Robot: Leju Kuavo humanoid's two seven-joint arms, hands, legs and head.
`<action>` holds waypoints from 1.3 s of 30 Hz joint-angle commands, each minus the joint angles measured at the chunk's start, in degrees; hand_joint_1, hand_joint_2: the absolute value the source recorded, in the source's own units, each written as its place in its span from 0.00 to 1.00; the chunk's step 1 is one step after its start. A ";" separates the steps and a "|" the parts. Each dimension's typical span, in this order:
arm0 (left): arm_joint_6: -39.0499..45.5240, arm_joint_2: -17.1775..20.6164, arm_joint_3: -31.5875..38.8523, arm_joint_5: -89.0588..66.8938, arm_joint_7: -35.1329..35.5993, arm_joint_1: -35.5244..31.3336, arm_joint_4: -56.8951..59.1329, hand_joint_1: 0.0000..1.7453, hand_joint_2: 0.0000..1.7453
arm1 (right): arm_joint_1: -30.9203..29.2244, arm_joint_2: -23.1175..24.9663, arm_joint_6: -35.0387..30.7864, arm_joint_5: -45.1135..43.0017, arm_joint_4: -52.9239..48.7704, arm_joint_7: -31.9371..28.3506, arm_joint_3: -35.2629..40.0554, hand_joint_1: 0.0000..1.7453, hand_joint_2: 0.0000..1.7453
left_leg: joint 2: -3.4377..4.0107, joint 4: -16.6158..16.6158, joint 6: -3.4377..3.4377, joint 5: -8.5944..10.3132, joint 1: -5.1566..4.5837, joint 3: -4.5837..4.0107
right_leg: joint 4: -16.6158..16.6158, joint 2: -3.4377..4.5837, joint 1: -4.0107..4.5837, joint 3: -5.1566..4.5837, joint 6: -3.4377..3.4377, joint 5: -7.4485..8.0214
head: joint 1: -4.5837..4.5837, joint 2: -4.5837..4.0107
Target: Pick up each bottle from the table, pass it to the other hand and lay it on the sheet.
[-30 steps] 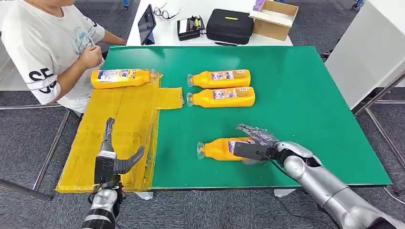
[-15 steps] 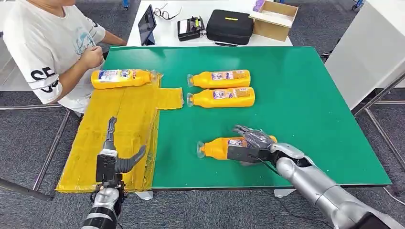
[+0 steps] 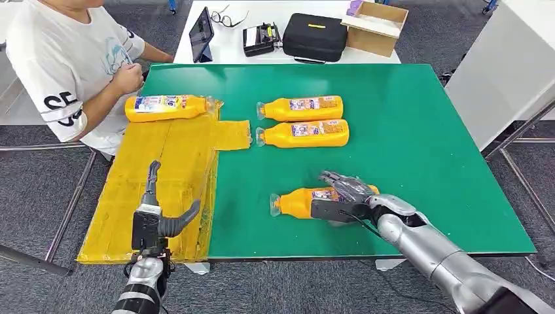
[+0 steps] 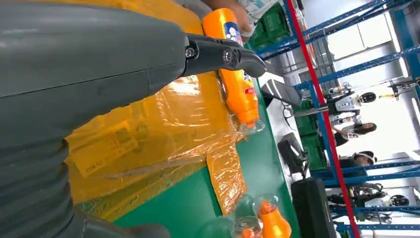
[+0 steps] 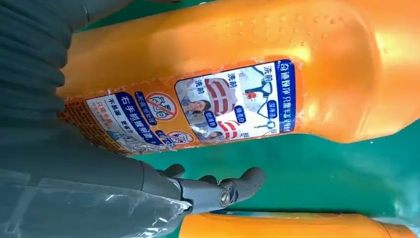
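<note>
Near bottle [image 3: 302, 202]: lying flat on green table [image 3: 419, 131], toward near edge, long axis running left–right, cap pointing toward sheet [image 3: 163, 176], base toward right arm. Right hand [image 3: 343, 198]: draped over base half of near bottle, fingers over the top and thumb along the near side; contact evident, but a closed grasp cannot be confirmed, and bottle not yet lifted. Right wrist view: label and orange body [image 5: 237, 79] directly against the palm, thumb [image 5: 218, 191] just beside the body over green surface.

Left hand [image 3: 159, 219]: empty, fingers apart, one raised upright, poised over near corner of sheet, well apart from near bottle.

Key relation: bottle axis crosswise to right forearm, cap end free and facing left hand. Judged step: grasp in progress; lift, then carry to the two bottles mid-table.

Other bottles: two [image 3: 301, 121] side by side mid-table, parallel, caps toward sheet; one [image 3: 167, 108] already on far end of sheet, beside a seated person [image 3: 65, 65].
</note>
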 commanded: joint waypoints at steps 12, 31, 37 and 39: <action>0.18 0.44 -0.41 1.73 0.24 -2.41 4.40 0.00 1.00 | -7.50 -9.22 6.07 -3.06 -4.94 1.00 12.72 1.00 1.00 | 0.07 0.08 0.03 -0.07 -0.02 0.11 | 0.01 -0.05 0.03 0.18 -0.24 -0.07 | 0.00 0.00; -6.44 -1.39 1.66 3.05 6.43 7.69 -12.74 0.00 1.00 | 22.98 26.97 -41.29 11.83 -27.92 -6.30 -32.17 1.00 1.00 | 0.53 -0.03 -0.09 -0.21 0.14 0.07 | 0.02 0.42 0.21 0.02 -0.29 -0.03 | 0.02 0.00; -15.75 -0.59 -2.85 10.82 11.74 8.13 -15.14 0.00 1.00 | 27.50 31.80 -49.09 4.80 -34.46 -17.42 -41.43 1.00 1.00 | -0.15 0.11 -0.05 -0.28 0.35 0.07 | 0.07 -0.31 0.36 0.17 -0.37 -0.38 | 0.04 0.00; -17.99 -0.13 -4.27 12.21 12.34 8.20 -15.40 0.00 1.00 | 28.34 32.16 -49.42 3.28 -34.23 -19.10 -42.34 1.00 1.00 | -0.12 -0.02 -0.03 -0.06 0.27 -0.22 | 0.04 -0.24 0.18 -0.17 -0.22 -0.19 | 0.00 0.00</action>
